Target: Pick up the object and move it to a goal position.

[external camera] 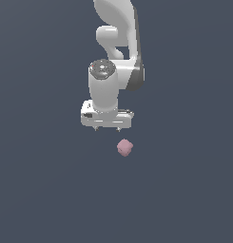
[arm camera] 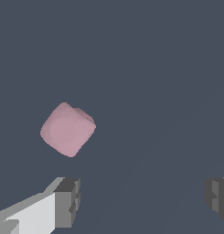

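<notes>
The gripper (external camera: 106, 128) hangs at the end of the white arm (external camera: 115, 42) with its two short fingertips spread wide and pointing down — nothing sits between them, and nothing is in its hold. In the wrist view the same spread is plain: one dark grey finger pad (arm camera: 67, 201) on its white finger stands near one edge of the picture and the other pad (arm camera: 218, 197) near the opposite edge, with only bare slate-blue ground (arm camera: 145, 68) showing in the wide gap. The gripper's body is a flat white block, set crosswise under a rounded white wrist segment whose top carries a dark circular cap with a reddish tinge. The object (external camera: 124, 147) — a small, pale pink, lumpy blob with a matte surface — lies on the ground apart from the fingertips, a little below them in the exterior view and slightly toward that view's right, nearer the fingertip on that side than the other. It is much smaller than the gripper's body. In the wrist view the object (arm camera: 67, 129) appears as a rounded, slightly boxy pink lump, clear of both pads and offset toward the pad on the white finger rather than centred in the gap. The ground around it is a uniform dark blue-grey.
</notes>
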